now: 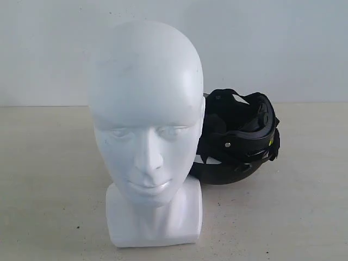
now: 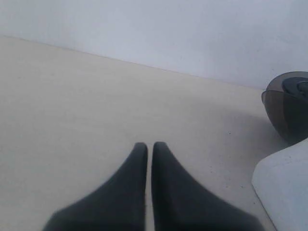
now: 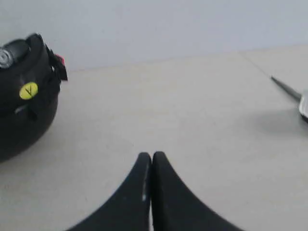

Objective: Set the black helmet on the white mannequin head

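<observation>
Left gripper [image 2: 149,147]: fingers drawn together with only a thin slit between them, holding nothing, above bare table [image 2: 72,120].
Right gripper [image 3: 152,156]: fingers pressed together, empty, also over bare table.
Helmet [image 1: 239,141]: lies on the table with its shell down and its padded opening turned up and sideways. It sits ahead of the right gripper and off to its inner side, toward the left arm, with clear space between them. From the left gripper it is further ahead, on the side toward the right arm, where only the smoke visor [image 2: 288,106] shows.
Head [image 1: 145,109]: stands upright on its square base, bare, just in front of the helmet and seemingly touching it or close to it. The base corner [image 2: 284,187] is beside the left gripper on its inner side.
Step in hand: probably the approach. The helmet has not been gripped yet.
Risk, grip: the round shell gives shut fingers nothing to hold. They would have to spread and take the rim or padding, and a shallow pinch could let the helmet roll away.
Risk, head: it looks top-heavy and stands close by, so a sweep by either arm, or a helmet lowered off-centre, could tip it.
Risk, orientation: the opening faces up, so the helmet must be turned over. A one-sided hold may let it swing or slip.
Risk, straps: loose straps could catch on the crown and stop the helmet seating.
</observation>
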